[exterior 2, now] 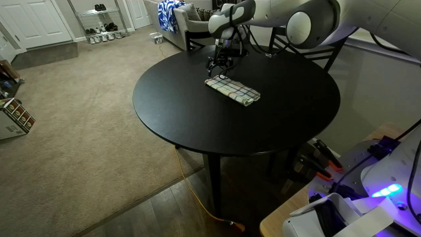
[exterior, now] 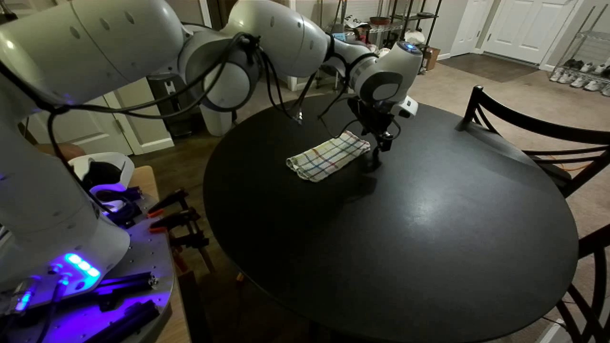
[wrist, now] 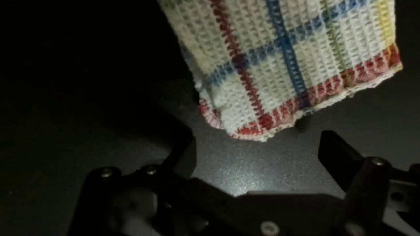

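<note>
A folded checked cloth (exterior: 329, 156), white with red, blue, green and yellow stripes, lies flat on the round black table (exterior: 429, 228). The same cloth (exterior 2: 234, 89) shows in both exterior views. In the wrist view the red-bordered end of the cloth (wrist: 279, 72) reaches down toward my gripper (wrist: 258, 144), whose two dark fingers stand wide apart. Only bare tabletop shows between them, and nothing is held. Seen from outside, the gripper (exterior 2: 217, 69) hangs low over the table beside the cloth's far end. Whether the fingertips touch the tabletop I cannot tell.
Black chairs (exterior: 538, 124) stand close to the table's edge. Cables hang loosely along the arm and near the gripper. The robot base is on a wooden stand with clamps (exterior: 174, 219) and a white headset (exterior 2: 325, 214). An orange cord (exterior 2: 194, 194) runs over the floor.
</note>
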Robot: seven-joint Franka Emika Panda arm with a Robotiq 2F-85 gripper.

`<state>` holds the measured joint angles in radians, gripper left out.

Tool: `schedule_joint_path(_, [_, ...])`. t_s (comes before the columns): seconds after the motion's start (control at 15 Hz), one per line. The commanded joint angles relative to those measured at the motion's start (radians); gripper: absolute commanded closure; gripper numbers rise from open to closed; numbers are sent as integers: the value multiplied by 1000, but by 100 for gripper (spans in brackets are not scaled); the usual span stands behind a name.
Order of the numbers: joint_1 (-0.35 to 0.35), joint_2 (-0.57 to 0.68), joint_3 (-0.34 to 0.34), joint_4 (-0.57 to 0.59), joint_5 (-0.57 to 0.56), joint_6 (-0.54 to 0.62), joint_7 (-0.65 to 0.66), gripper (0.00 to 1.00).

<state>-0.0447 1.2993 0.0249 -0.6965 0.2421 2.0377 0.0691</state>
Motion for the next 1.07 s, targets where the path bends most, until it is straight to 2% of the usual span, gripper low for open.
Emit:
schedule_joint_path(0.0, [-8, -9, -8, -22, 5, 42, 16, 0])
schedule_joint_path(0.2, [-14, -16, -10, -31, 6, 51, 11, 0])
schedule_joint_path(0.6, [-37, -39, 5, -63, 16, -2, -33, 0])
schedule_joint_path(1.0, [-66, -64, 39, -99, 22, -31, -101, 0])
